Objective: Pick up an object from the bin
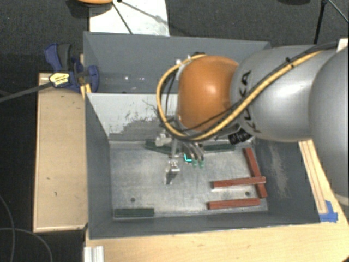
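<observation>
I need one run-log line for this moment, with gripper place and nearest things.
gripper: over bare bin floor, centre | nearest: three red-brown bars, view's right | also: dark flat block, lower left

The arm reaches in from the right, wrist bent down, gripper apparently pointing straight downward

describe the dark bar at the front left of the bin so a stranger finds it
Look in the grey bin, at the floor's front left corner, left of the tool. A short flat bar lies there alone along the front wall. It is nearly black; the other bars, at the right, are reddish brown.
</observation>
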